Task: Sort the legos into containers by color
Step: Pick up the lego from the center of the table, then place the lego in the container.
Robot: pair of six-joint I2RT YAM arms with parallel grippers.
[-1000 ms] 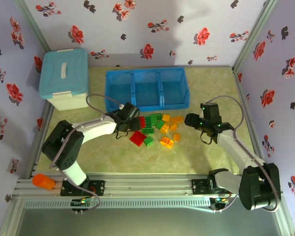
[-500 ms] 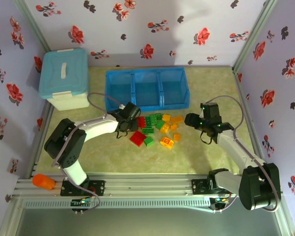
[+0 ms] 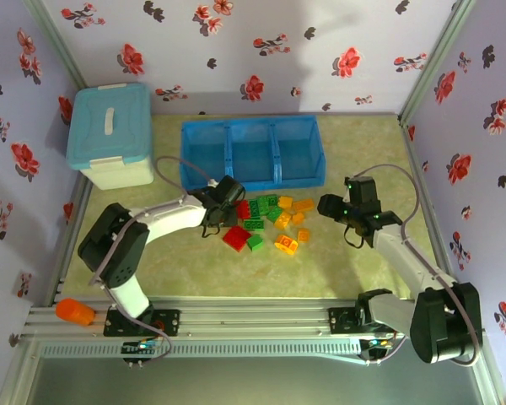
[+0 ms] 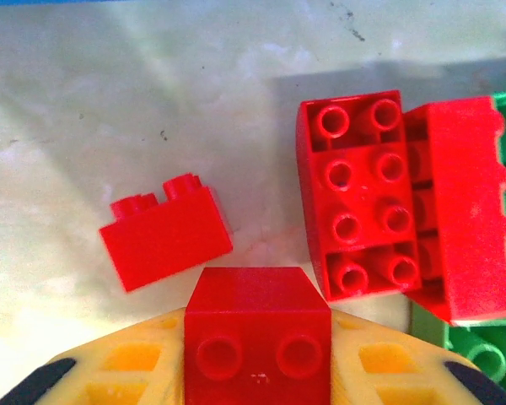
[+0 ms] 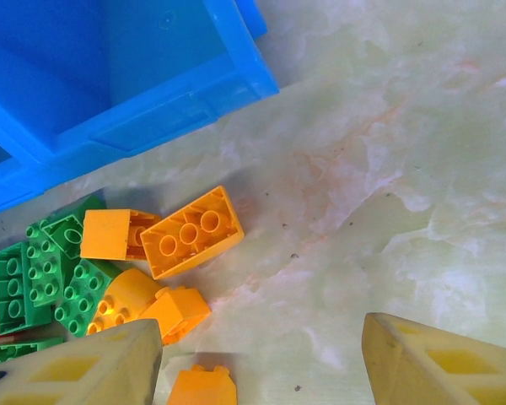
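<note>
Left gripper (image 4: 257, 359): closed on a small red brick (image 4: 257, 316), which fills the gap between the two yellow fingers (image 4: 126, 371). Two round studs show on the brick's near face. In the top view this gripper (image 3: 228, 196) sits at the left edge of the legos (image 3: 270, 221), low over the table (image 3: 194, 270).

Just beyond the held piece:
- a red two-stud brick (image 4: 164, 236) lies tipped on its side, apart from the rest
- a red eight-stud brick (image 4: 363, 215) lies studs up, with another red slab (image 4: 464, 219) leaning against its right side
- green bricks (image 4: 481, 354) lie at the right edge

Right gripper (image 5: 257, 371): jaws roughly half apart with nothing between them, only bare table. In the top view it (image 3: 327, 207) sits just right of the pile, not touching it. Nearest it:
- an orange brick (image 5: 192, 232) with three hollow underside tubes showing
- an orange block (image 5: 110, 234) touching that brick's left end
- a rounded orange piece (image 5: 122, 304)
- green studded bricks (image 5: 34, 274) further left

The pile is loose and mixed: red mostly on the left, green in the middle, orange-yellow on the right. All of it lies on the table just in front of the tray (image 3: 253, 124).

The tray is bright blue, three square compartments in a row, at the back of the table. A pale blue lidded box (image 3: 110, 126) sits to its left.
</note>
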